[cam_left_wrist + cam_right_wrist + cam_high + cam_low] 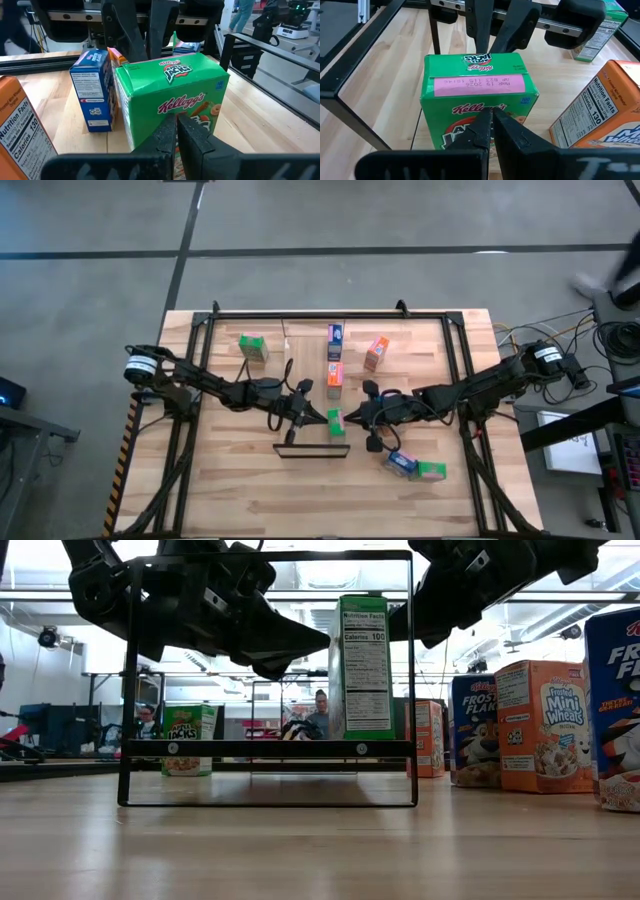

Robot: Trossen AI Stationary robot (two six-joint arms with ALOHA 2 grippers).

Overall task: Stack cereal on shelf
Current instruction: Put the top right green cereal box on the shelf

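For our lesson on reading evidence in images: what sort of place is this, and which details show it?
Probably a robotics lab or workshop. Two arms on a dark metal frame work at a wooden table, cables trail across a bare concrete floor, and the low view shows people at workstations behind the cereal boxes.

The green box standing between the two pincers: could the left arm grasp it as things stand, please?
Probably not yet. The left pincer is right at the green box with nothing between them, but it is shut and must open first.
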